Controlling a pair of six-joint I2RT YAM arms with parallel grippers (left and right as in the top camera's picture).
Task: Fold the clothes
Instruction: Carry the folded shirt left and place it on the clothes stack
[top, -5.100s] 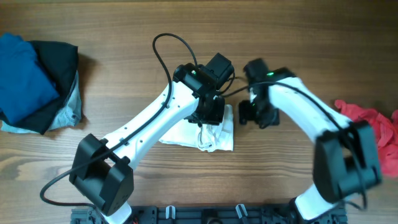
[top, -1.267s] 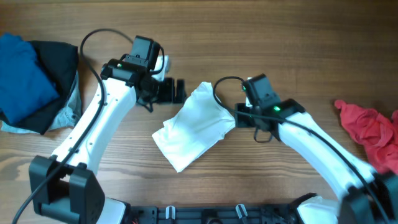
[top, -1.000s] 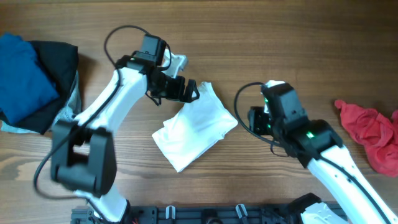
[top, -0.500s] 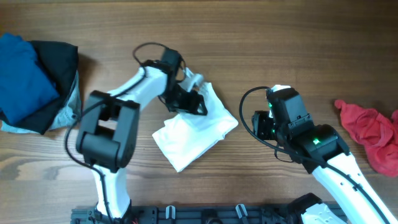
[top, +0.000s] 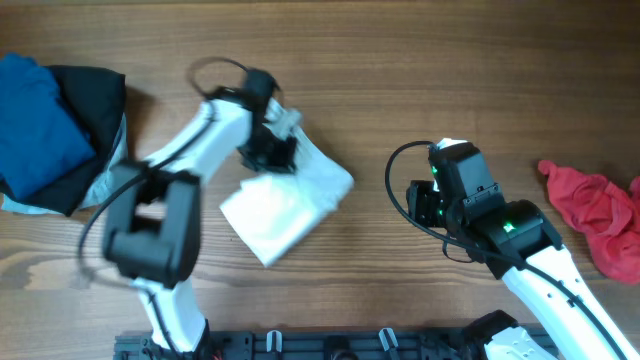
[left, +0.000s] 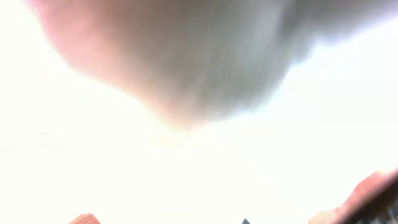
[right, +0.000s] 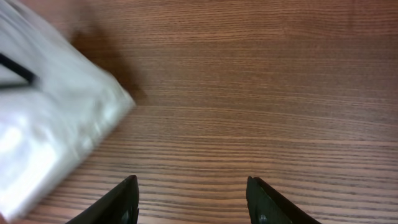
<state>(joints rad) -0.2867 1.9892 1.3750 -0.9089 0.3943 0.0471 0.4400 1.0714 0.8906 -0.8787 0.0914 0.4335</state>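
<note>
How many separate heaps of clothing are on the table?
3: a folded white garment mid-table, a blue and dark pile at the far left, a red garment at the far right. The pile may hide more.

overhead: fixed above the brown wood-grain table (top: 450, 60), facing straight down, far enough off to take in both my arms, the folded white cloth t-shirt (top: 285, 205), the blue and black cloth pile (top: 50, 120) at the left edge and the red crumpled garment (top: 595, 205) at the right edge.
left wrist: behind my left gripper (top: 268, 150), so near white cloth that the frame is a washed-out blur; its facing i cannot tell.
right wrist: behind my right gripper (right: 191, 196), low over the wood, looking forward and down past two black fingertips (right: 121, 202) at the bottom edge.
shared: overhead and right wrist both catch the t-shirt's corner and the bare wood beside it.
</note>
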